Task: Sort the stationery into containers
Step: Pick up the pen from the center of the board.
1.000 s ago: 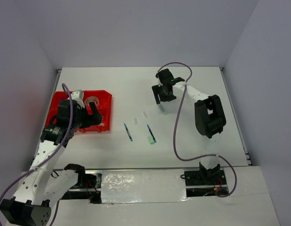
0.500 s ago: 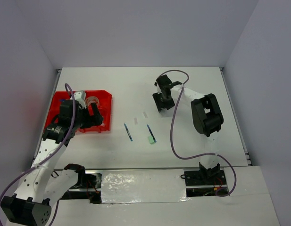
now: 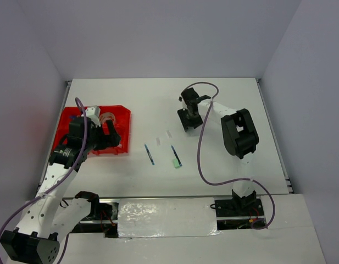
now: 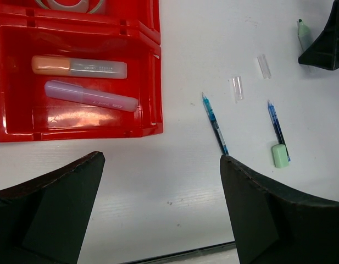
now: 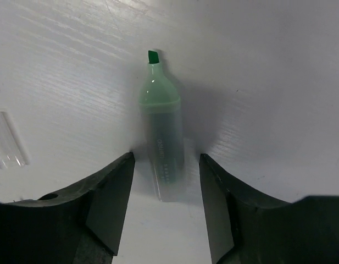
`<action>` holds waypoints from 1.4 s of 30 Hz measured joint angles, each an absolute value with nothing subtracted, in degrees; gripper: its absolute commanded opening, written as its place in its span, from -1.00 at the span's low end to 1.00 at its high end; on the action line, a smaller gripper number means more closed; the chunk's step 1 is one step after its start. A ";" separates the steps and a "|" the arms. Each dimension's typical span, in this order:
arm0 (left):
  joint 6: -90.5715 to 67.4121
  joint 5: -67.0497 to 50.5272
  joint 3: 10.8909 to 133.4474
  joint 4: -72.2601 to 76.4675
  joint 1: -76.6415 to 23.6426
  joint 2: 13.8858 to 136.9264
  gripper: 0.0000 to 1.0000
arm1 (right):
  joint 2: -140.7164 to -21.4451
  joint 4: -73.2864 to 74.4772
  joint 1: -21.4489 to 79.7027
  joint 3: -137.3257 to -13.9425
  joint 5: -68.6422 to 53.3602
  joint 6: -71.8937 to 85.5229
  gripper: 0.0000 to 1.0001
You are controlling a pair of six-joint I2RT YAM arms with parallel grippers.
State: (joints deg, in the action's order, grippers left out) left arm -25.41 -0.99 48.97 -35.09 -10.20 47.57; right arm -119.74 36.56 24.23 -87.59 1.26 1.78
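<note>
A green marker (image 5: 162, 137) lies uncapped on the white table, tip pointing away. My right gripper (image 5: 165, 159) straddles its barrel, still open, with a gap showing on each side. In the top view the right gripper (image 3: 190, 118) stands low at the table's middle back. The red tray (image 3: 67, 118) sits at the left, holding an orange marker (image 4: 78, 66), a purple marker (image 4: 90, 95) and a tape roll (image 3: 107, 117). My left gripper (image 4: 162, 158) hangs wide open and holds nothing, beside the tray's (image 4: 153, 66) right edge.
Two blue pens (image 4: 215, 122) (image 4: 278, 128) lie on the table between the arms, with a small green piece (image 4: 279, 155) at the end of the right one. Two clear caps (image 4: 237, 88) (image 4: 262, 66) lie just behind them.
The right gripper has come down over the green marker and its jaws have narrowed around it. The left arm has barely shifted.
</note>
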 measured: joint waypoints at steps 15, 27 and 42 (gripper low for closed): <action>-25.34 -1.50 48.95 -35.05 -10.68 48.07 0.99 | -119.81 34.74 24.10 -87.92 0.03 0.62 -1.00; -38.24 12.91 57.87 -38.26 -36.40 60.05 0.96 | -75.05 30.44 25.39 -67.48 -0.62 9.76 -1.00; -62.98 29.36 77.56 -39.62 -58.89 100.09 0.55 | -54.02 36.05 25.23 -49.82 12.40 15.81 -1.00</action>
State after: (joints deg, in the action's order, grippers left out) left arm -62.98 29.36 77.56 -39.62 -58.89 100.09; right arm -54.02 36.05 25.23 -49.82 12.40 15.81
